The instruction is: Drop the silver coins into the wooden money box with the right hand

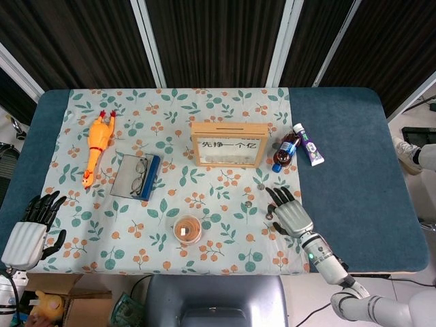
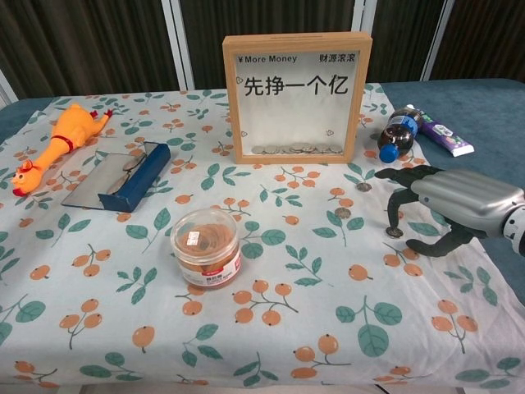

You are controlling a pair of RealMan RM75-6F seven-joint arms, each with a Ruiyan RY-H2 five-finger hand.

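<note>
Right hand (image 2: 447, 205), silver-backed with black fingers spread and arched downward, holds nothing. One fingertip (image 2: 392, 220) sits directly over a small silver coin (image 2: 394, 232) on the floral-cloth counter (image 2: 271, 328); contact cannot be confirmed. Two more silver coins lie just left of the hand (image 2: 342, 213) and just beyond it (image 2: 363, 186). The wooden-framed glass-fronted money box (image 2: 296, 97) stands upright, well behind, coins already inside. Left hand (image 1: 30, 228) hovers open above the counter's near left edge.
</note>
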